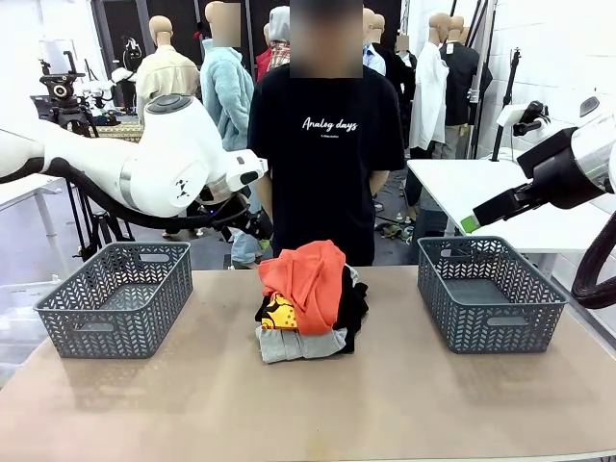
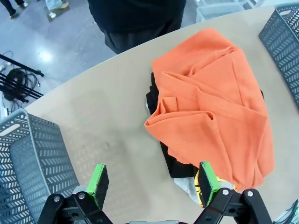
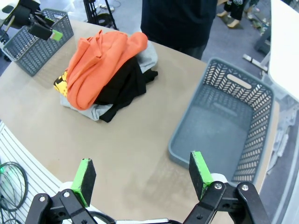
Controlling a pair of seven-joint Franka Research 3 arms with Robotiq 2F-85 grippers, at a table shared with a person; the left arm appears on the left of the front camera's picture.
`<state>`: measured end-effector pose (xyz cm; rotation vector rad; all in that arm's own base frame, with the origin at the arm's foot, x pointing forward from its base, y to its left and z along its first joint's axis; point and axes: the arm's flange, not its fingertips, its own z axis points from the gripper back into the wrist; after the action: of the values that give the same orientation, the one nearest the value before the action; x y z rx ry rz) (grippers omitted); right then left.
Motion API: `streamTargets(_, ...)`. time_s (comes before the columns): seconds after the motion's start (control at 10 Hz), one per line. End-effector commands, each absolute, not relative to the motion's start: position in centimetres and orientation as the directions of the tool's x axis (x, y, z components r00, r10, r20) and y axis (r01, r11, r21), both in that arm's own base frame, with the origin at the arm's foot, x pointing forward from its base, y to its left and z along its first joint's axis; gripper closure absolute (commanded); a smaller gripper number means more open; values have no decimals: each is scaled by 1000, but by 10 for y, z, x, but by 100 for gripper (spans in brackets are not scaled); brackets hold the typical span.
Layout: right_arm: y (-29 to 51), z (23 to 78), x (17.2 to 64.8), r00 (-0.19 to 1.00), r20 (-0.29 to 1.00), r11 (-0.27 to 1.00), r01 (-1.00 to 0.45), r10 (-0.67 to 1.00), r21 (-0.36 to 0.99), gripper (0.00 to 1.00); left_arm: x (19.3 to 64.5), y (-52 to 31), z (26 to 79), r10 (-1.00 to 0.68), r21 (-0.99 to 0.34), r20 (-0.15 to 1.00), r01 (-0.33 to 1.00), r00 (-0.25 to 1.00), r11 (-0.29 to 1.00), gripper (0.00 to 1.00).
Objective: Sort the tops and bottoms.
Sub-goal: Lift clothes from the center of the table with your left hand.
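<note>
The left gripper (image 2: 153,181) holds its two green-padded fingers wide apart with nothing between them, above bare tan table top (image 2: 107,126). At 1 o'clock from these jaws lies a heap of clothes. A bright orange hoodie-like top (image 2: 215,107), soft and creased into broad folds, drapes over most of the heap. Plain black soft fabric bottoms (image 2: 175,163) peek out along the orange top's 7 o'clock edge. At 8 o'clock stands a dark grey plastic lattice basket (image 2: 32,158). At 12 o'clock, at the table's far edge, is a person in a black T-shirt (image 2: 135,18).

The right gripper (image 3: 143,176) also has its jaws spread and holds nothing, hanging over the table's near edge. At 2 o'clock from it sits a second dark grey lattice basket (image 3: 224,121), and the heap lies at 11 o'clock. In the right wrist view the black fabric spills out from under the orange top on the side toward this basket. A light heather-grey sweatshirt-like top (image 3: 88,109) lies flattened at the bottom of the heap. A small yellow printed patch (image 3: 60,84) shows at the heap's 9 o'clock edge.

In the front view the heap sits mid-table between the two baskets, well apart from both and from the right gripper, but close to the left gripper.
</note>
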<state>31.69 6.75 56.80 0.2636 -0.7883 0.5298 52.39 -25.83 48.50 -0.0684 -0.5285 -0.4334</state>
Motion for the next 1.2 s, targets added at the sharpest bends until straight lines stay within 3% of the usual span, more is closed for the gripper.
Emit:
streamTargets(0.0,68,568,318,585,739,836,-546,335,52,0,523,-261,486,-390,54,504,423,770,905,0)
streamTargets(0.3,68,568,318,585,739,836,-546,335,52,0,527,-340,499,-400,-23,512,477,760,878,0)
streamTargets(0.7,68,568,318,585,739,836,-546,335,52,0,547,-375,466,-271,41,360,275,893,961,0)
streamTargets(0.9,68,568,318,585,739,836,-546,335,52,0,552,-376,454,-210,35,288,209,934,977,0)
streamTargets(1.1,68,568,318,585,739,836,-546,335,52,0,555,-376,452,-176,-34,291,194,940,981,0)
